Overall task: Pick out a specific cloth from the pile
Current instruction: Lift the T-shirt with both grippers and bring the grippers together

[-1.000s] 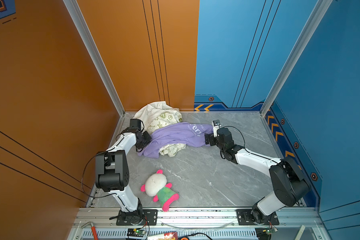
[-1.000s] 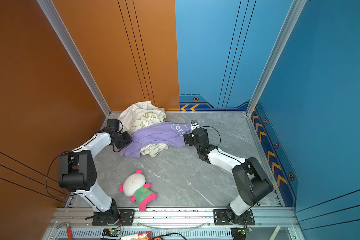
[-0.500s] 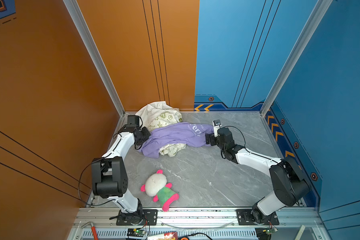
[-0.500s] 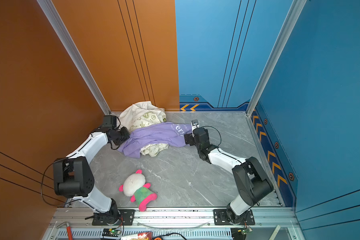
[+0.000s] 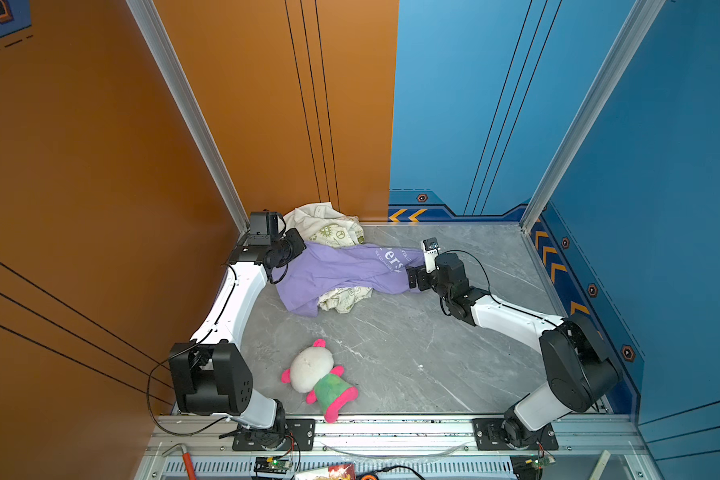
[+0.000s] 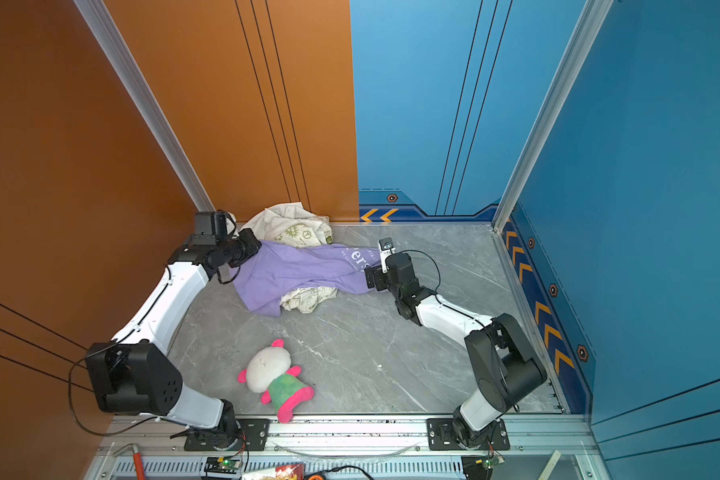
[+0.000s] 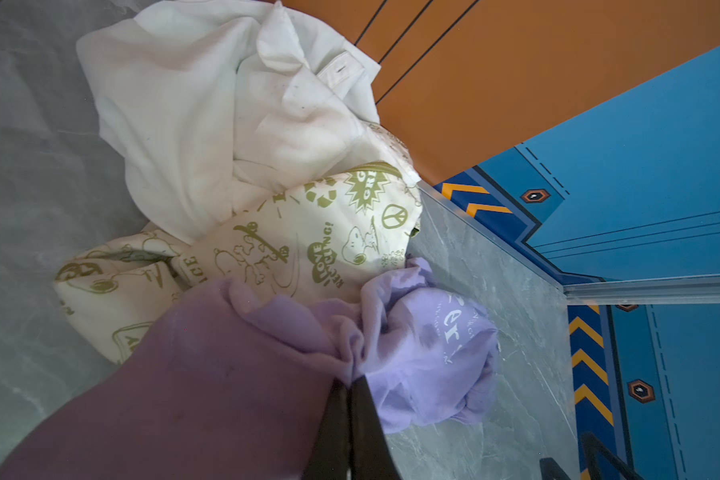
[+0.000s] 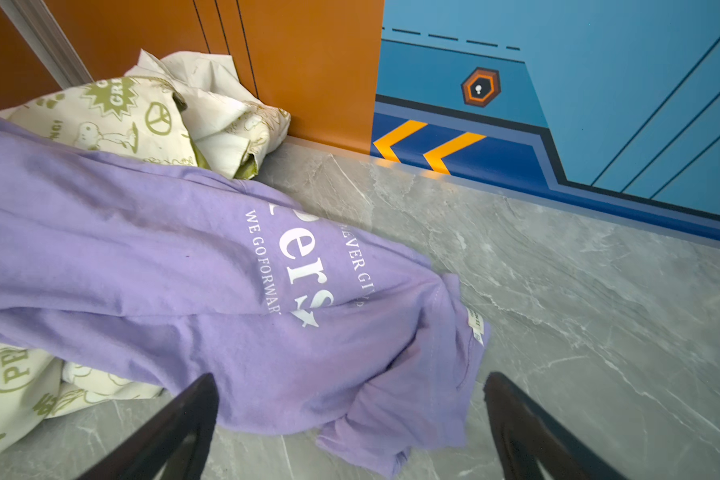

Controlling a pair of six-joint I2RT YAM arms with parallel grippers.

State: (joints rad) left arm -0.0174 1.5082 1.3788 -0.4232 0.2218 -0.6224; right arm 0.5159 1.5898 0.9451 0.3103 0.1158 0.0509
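Left gripper (image 7: 347, 384) is pinched tight on a fold of the cloth (image 7: 425, 357). Right gripper (image 8: 350, 415) is open wide, with the cloth's other end lying on the table below its fingers (image 8: 192, 411). That purple cloth (image 5: 341, 268) is draped over the pile (image 5: 329, 226), and reaches out beside it. A plush toy (image 5: 316, 374) lies well apart from the pile.

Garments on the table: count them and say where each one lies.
3. The lavender shirt drapes over the heap; the green-doodle cream cloth lies beneath it; the plain off-white garment sits against the orange wall. More could be hidden underneath.
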